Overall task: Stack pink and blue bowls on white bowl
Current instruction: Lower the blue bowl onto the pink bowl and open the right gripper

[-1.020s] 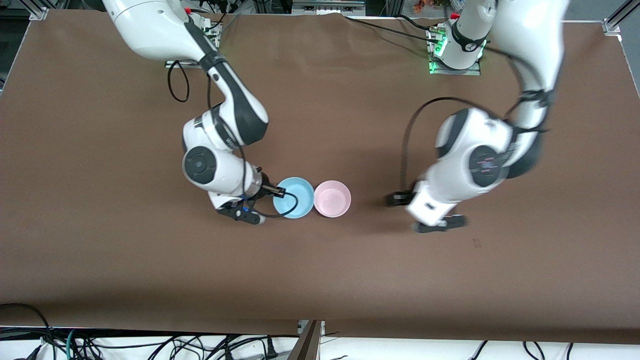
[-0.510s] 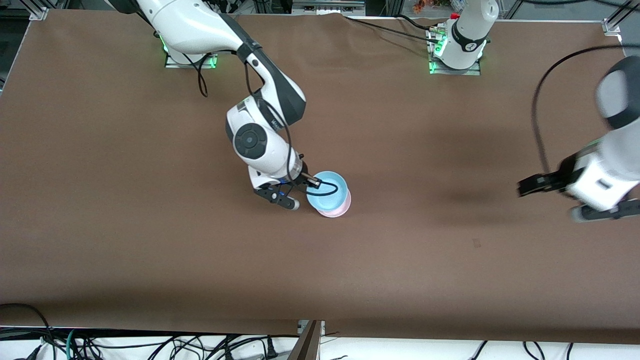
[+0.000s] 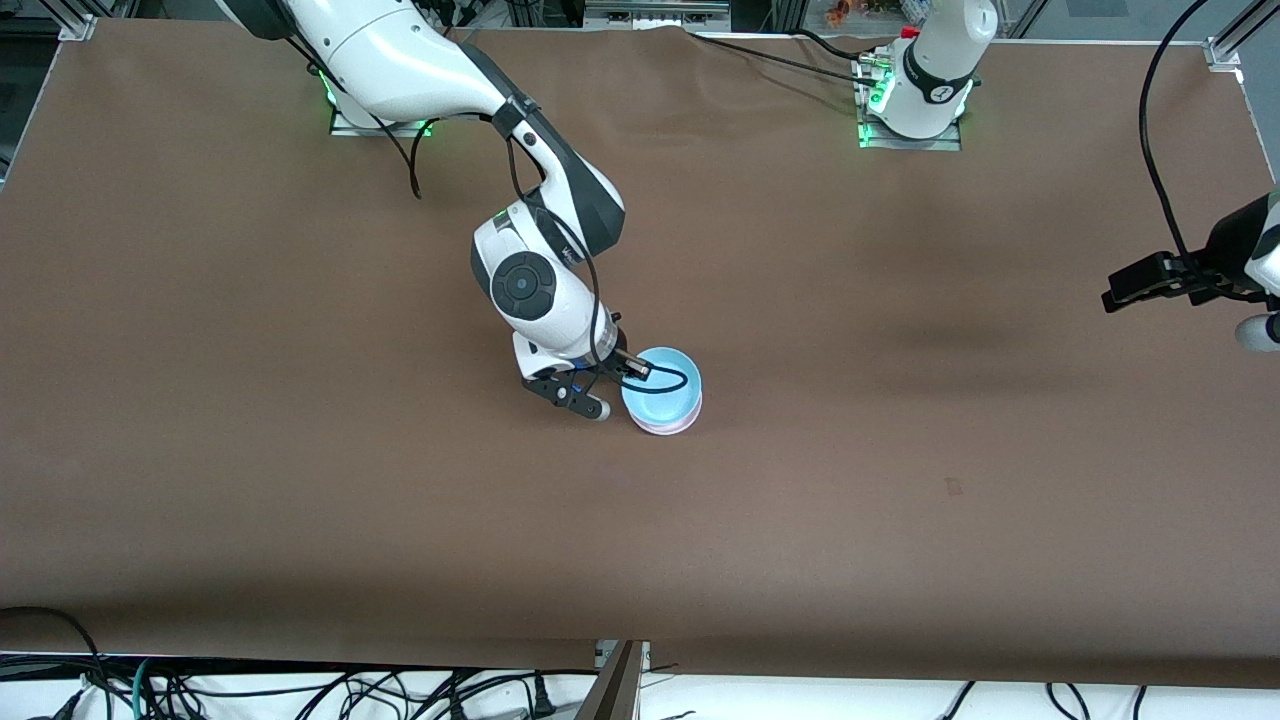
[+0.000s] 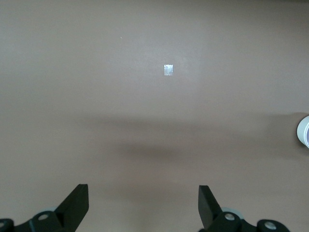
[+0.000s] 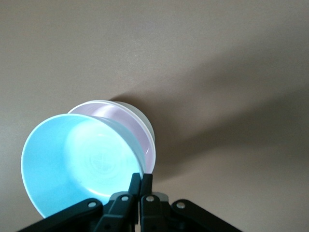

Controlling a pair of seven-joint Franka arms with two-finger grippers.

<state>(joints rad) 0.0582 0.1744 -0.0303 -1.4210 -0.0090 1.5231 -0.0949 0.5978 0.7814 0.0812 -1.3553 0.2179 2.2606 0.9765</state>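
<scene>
Since a second ago the left arm has swung away — its left gripper, jaws spread wide, now hangs over the table's left-arm end. Mid-table, the right gripper pinches the blue bowl's rim, holding it tilted over the pink bowl — white bowl underneath.

A robotics lab: two white robot arms bolted to a wide brown-covered bench, aluminium frame posts at its corners, loose black cables along its edge.
</scene>
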